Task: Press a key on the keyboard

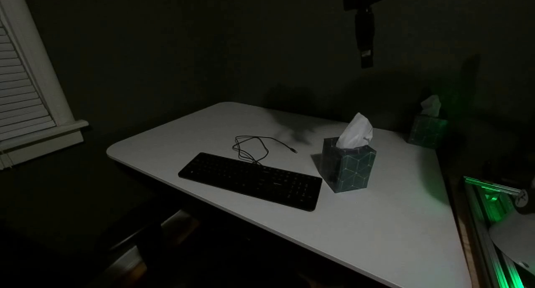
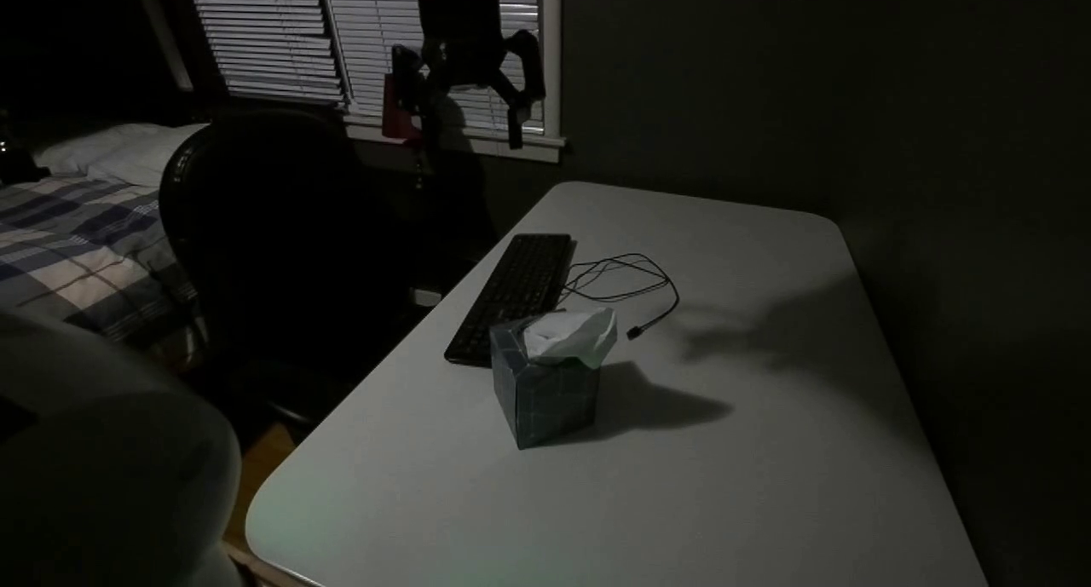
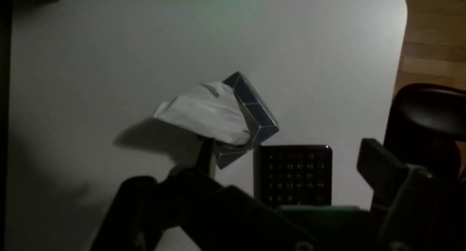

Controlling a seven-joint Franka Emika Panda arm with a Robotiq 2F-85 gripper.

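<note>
The black keyboard lies flat on the white desk near its long edge. It also shows in an exterior view, where its near end is partly hidden behind the tissue box. In the wrist view only its number-pad end shows; the gripper body hides the rest. My gripper is open with nothing between its fingers, and the number pad shows between them from above. In both exterior views the gripper hangs high above the desk, well apart from the keyboard.
A teal tissue box with a raised white tissue stands beside the keyboard's number-pad end. A looped cable lies behind the keyboard. Another tissue box stands at the desk's far corner. A dark chair stands beside the desk. The room is dim.
</note>
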